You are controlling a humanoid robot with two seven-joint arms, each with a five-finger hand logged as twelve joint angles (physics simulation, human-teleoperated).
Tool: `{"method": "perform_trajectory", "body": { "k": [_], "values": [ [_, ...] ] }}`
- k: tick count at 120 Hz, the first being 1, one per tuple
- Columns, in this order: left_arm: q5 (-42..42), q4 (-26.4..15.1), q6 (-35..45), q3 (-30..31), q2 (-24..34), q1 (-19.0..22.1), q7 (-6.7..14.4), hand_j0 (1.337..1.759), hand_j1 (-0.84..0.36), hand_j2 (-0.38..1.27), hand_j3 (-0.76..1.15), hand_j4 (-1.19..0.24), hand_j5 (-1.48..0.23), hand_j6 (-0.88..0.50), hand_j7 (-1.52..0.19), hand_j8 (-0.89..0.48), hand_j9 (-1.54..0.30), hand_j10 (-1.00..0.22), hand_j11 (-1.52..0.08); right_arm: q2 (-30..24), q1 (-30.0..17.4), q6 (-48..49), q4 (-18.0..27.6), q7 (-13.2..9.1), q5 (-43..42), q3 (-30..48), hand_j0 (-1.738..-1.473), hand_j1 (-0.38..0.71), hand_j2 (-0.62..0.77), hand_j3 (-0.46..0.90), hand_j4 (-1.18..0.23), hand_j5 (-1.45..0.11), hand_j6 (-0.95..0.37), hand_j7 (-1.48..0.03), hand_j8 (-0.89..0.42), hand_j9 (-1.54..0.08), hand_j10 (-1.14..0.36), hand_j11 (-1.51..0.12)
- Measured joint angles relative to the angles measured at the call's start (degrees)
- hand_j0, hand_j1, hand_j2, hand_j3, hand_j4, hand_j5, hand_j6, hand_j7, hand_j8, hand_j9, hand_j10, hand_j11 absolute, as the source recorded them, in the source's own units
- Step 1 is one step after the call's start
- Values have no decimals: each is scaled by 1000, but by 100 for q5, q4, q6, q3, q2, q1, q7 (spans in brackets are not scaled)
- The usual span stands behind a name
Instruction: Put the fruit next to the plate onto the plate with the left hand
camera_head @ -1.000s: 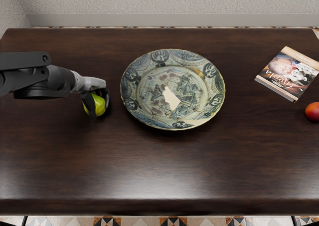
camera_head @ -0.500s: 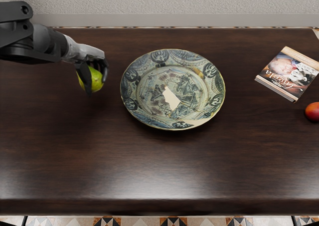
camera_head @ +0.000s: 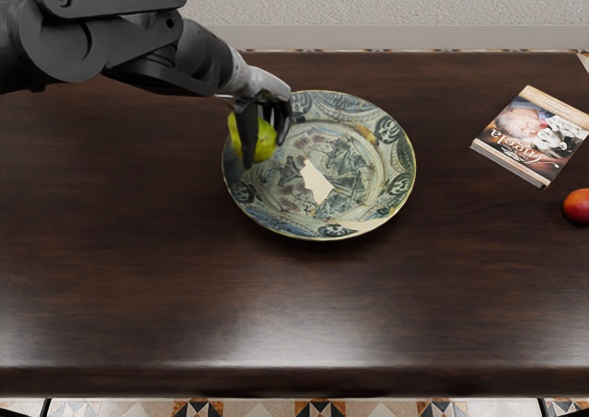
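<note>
1. Upper left of the frame: left hand [camera_head: 260, 113], on a dark arm entering from the left edge, fingers clenched around a yellow-green fruit [camera_head: 255, 139]. Kind of fruit hard to tell.
2. Fruit held clear of the dark wooden table [camera_head: 276, 316], at the left rim of the patterned plate [camera_head: 391, 196] just left of centre frame. Apparently above the rim and not resting on it; exact height impossible to read from a single slanted view.
3. Judged stage: carry nearly complete, set-down not yet made.
4. For a clean placement, best to carry a little further right, toward the flat painted middle of the plate and away from the sloped rim, to guard against a roll back onto the table.
5. Then lower slowly, easing down until contact with the plate before loosening the grasp. No dropping from height.
6. Open the fingers gently and evenly, with no sideways nudge to a round, likely smooth-skinned fruit.
7. Withdraw straight upward, fingers spread wide, to avoid dragging the fruit along or clipping the rim.
8. Elsewhere: paperback book [camera_head: 538, 136] at upper right and a red fruit [camera_head: 577, 205] at the right edge, both well apart from the plate and seemingly no part of this job. Right hand out of view.
</note>
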Motion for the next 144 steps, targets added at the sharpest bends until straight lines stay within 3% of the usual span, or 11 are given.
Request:
{"method": "perform_trajectory", "body": {
  "k": [34,42,49,68,86,127,144],
  "values": [
    [25,596,-20,-139,-784,28,0,1649,-247,321,0,-765,-1139,-389,-1126,-255,-1086,-425,-1076,0,0,0,0,0,0,0,-1658,-314,-6,0,-29,-38,-29,-38,-29,-38,-29,-38],
    [22,795,-18,-152,-1034,88,-1,1649,-254,376,0,-760,-1135,-391,-1125,-251,-1084,-419,-1073,0,0,0,0,0,0,0,-1658,-314,-6,0,-29,-38,-30,-38,-29,-38,-29,-38],
    [36,945,-12,-175,-1054,127,0,1650,-224,295,0,-757,-1126,-405,-1119,-268,-1079,-430,-1066,0,0,0,0,0,0,0,-1658,-314,-6,0,-29,-38,-30,-38,-29,-38,-29,-38],
    [64,1243,3,-252,-1054,203,-1,1650,-195,281,0,-742,-1074,-466,-1061,-322,-1043,-462,-1031,0,0,0,0,0,0,0,-1658,-314,-6,0,-29,-38,-30,-38,-29,-38,-29,-38],
    [33,1349,67,-311,-1054,267,-3,1653,-169,280,0,-646,-896,-533,-887,-395,-881,-528,-874,0,0,0,0,0,0,0,-1658,-314,-6,0,-29,-38,-30,-38,-29,-38,-29,-38],
    [-6,1691,108,-575,-1054,467,-30,1657,118,76,0,-233,-313,-212,-311,-186,-310,-211,-309,0,0,0,0,1,0,0,-1658,-314,-6,0,-30,-38,-30,-38,-30,-38,-29,-38],
    [-97,1667,74,-866,-1054,588,-37,1658,234,38,0,-117,-157,-107,-156,-94,-155,-106,-154,0,0,0,-1,1,0,0,-1658,-314,-6,0,-30,-38,-30,-38,-30,-38,-29,-38]
  ]
}}
